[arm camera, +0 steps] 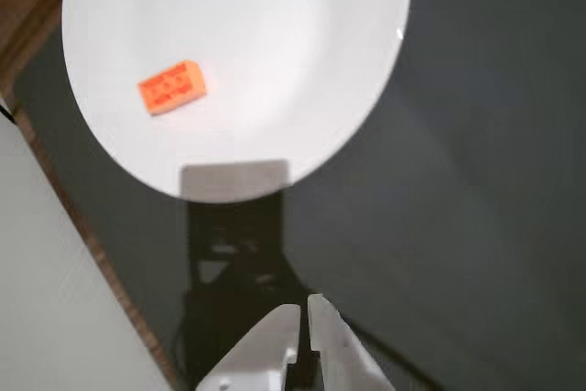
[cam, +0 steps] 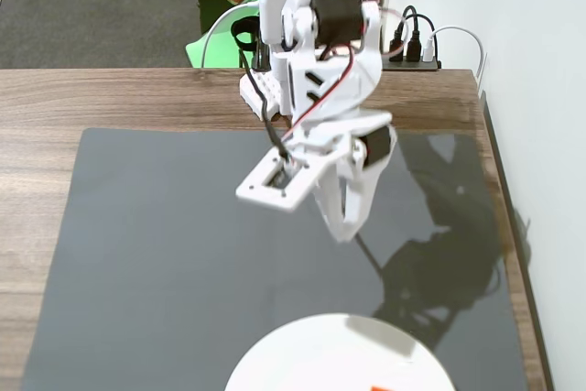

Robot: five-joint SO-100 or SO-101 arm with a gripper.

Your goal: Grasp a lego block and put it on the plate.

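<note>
The orange lego block (arm camera: 171, 87) lies flat on the white plate (arm camera: 275, 34), toward its left side in the wrist view. In the fixed view only a sliver of the lego block (cam: 380, 387) shows at the bottom edge, on the plate (cam: 320, 354). My gripper (arm camera: 305, 302) is at the bottom of the wrist view, shut with nothing between its fingers, well clear of the plate. In the fixed view the gripper (cam: 343, 231) hangs above the grey mat, up and away from the plate.
A dark grey mat (cam: 165, 254) covers the wooden table (cam: 92, 98). A white wall (cam: 540, 89) runs along the right side. A power strip with plugs (cam: 417, 48) and a green object (cam: 209, 48) sit behind the arm's base.
</note>
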